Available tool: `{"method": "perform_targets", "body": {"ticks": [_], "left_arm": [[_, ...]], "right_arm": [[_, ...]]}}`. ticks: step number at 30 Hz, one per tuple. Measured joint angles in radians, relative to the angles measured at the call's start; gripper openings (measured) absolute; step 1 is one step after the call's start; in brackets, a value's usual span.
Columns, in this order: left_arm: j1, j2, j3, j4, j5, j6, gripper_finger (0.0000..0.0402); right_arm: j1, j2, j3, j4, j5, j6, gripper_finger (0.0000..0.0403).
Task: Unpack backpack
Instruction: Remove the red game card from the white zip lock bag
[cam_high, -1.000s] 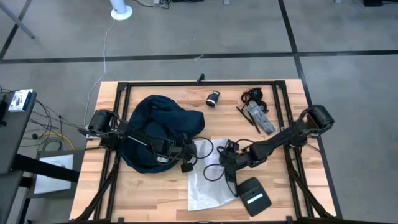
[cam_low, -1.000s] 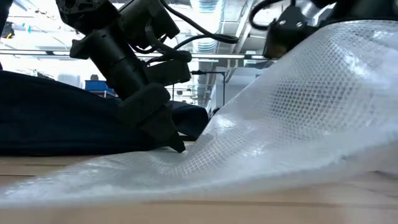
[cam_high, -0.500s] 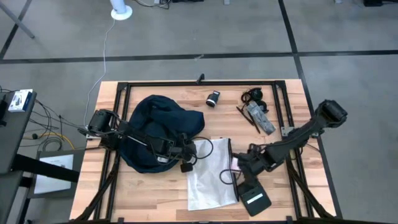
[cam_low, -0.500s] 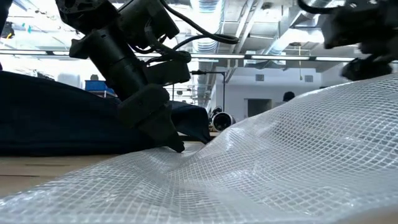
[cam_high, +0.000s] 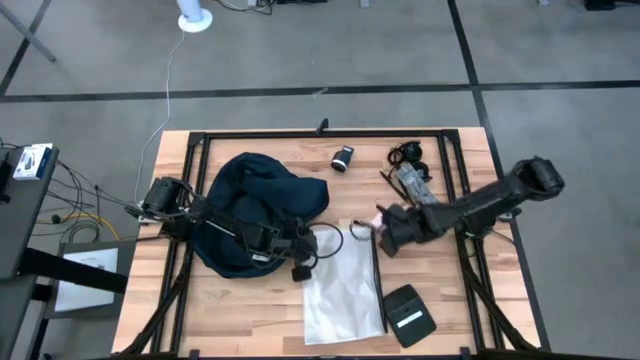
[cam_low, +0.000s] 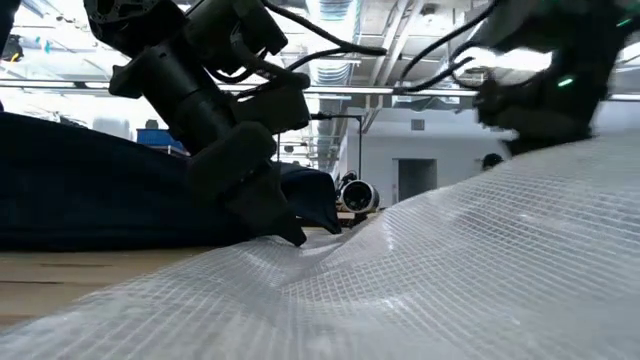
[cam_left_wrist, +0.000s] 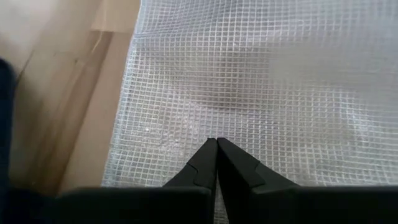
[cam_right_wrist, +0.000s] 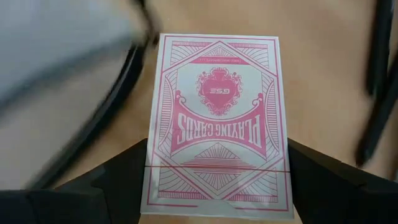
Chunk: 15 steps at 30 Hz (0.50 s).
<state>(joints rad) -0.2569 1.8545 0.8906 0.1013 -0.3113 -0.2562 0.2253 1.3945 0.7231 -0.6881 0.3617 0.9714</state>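
From above, the navy backpack (cam_high: 255, 210) lies on the desk's (cam_high: 230, 320) left half, with the left claw (cam_high: 302, 262) at its edge beside a clear plastic bag (cam_high: 340, 285). The right claw (cam_high: 383, 232) hangs mid-desk. At desk height, the left claw presses down where backpack meets bag. The left wrist view shows its fingers together over the mesh plastic, gripping nothing. The right wrist view shows its claw clamped on a red playing card box (cam_right_wrist: 217, 118); the flat-sided box might slip if the grip loosens

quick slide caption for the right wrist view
Right pincer shut on a red playing card box, held above the wooden table.
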Motion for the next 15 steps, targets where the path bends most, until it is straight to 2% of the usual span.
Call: {"method": "perform_targets", "body": {"ticks": [5, 13, 15], "left_arm": [[0.000, 0.000, 0.000, 0.004, 0.003, 0.001, 0.0000], [0.000, 0.000, 0.001, 0.014, 0.001, 0.002, 0.0000], [0.000, 0.000, 0.002, 0.021, 0.000, 0.002, 0.0000]], "right_arm": [[-0.191, 0.000, -0.010, 0.138, 0.062, -0.150, 0.0302], [-0.468, 0.058, -0.010, 0.371, 0.057, -0.353, 0.0316], [-0.516, 0.075, -0.010, 0.415, 0.023, -0.374, 0.0323]]}}
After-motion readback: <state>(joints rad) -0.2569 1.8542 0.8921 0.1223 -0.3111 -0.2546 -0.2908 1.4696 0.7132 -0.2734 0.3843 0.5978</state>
